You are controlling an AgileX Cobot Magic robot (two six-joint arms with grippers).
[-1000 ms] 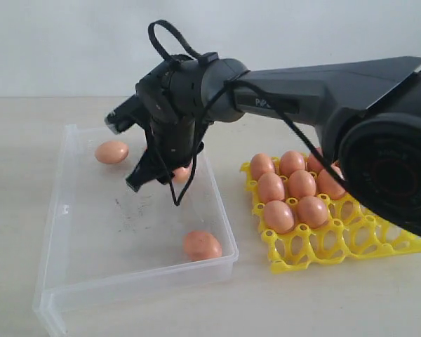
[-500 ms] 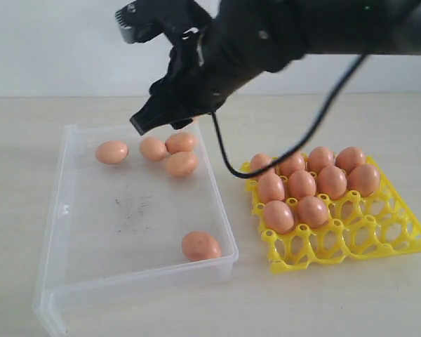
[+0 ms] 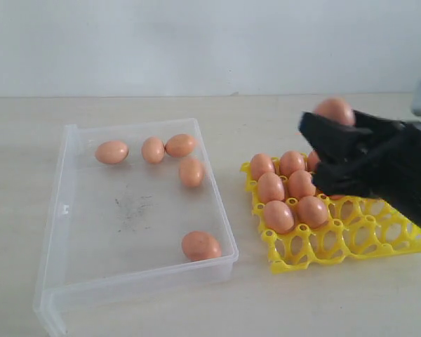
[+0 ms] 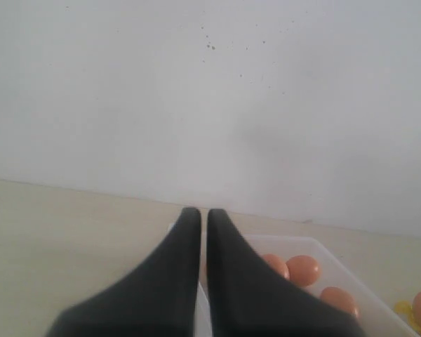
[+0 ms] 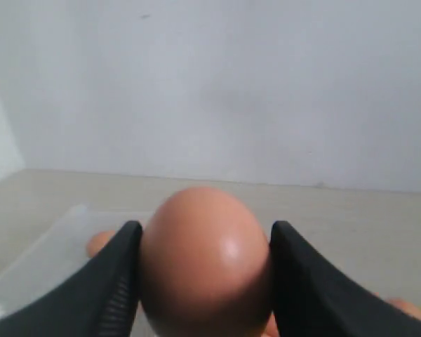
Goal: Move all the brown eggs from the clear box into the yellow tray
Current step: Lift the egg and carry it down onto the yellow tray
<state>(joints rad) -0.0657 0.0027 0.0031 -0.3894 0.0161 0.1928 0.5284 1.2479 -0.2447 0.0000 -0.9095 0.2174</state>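
My right gripper [image 3: 323, 144] hangs above the back of the yellow tray [image 3: 351, 239], shut on a brown egg [image 3: 335, 110]. In the right wrist view that egg [image 5: 205, 260] fills the gap between the two black fingers [image 5: 116, 281]. Several brown eggs [image 3: 278, 216] sit in the tray's cups on its left and back; the arm hides others. Several more eggs lie in the clear box [image 3: 67, 210]: three in a row at the back [image 3: 152, 149], one beside them [image 3: 191, 171], one at the front right corner [image 3: 201, 246]. My left gripper [image 4: 200, 214] is shut and empty, outside the box.
The box and tray stand side by side on a pale tabletop [image 3: 266, 302] with a narrow gap between them. A white wall [image 3: 196, 42] runs behind. The tray's front right cups [image 3: 368, 232] hold nothing.
The right arm has lifted out of the clear box and swung right to above the tray, carrying an egg. The eggs at the back of the box are uncovered; one rolled slightly forward.
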